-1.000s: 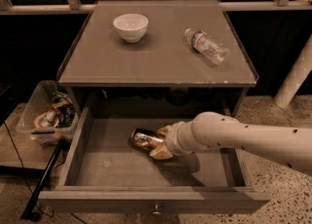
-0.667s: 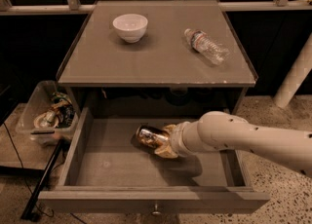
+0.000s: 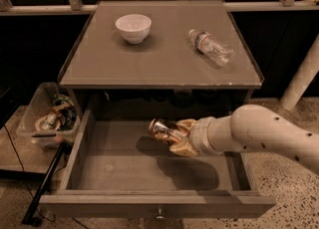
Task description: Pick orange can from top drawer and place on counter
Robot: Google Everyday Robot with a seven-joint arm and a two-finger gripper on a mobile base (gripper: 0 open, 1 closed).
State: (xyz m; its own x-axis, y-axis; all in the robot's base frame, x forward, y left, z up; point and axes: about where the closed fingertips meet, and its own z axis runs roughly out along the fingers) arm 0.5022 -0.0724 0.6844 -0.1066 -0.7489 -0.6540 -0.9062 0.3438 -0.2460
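Note:
The orange can lies sideways in my gripper, its silver end pointing left. The gripper is shut on it and holds it above the floor of the open top drawer, near the middle toward the back. The can's shadow falls on the drawer floor below it. My white arm reaches in from the right. The counter is the grey tabletop above the drawer.
A white bowl stands at the counter's back left. A clear plastic water bottle lies at its back right. A clear bin of clutter sits on the floor left of the cabinet. A white pole stands at the right.
The gripper has lifted the can off the drawer floor and carried it up and slightly right. Its shadow now shows below it.

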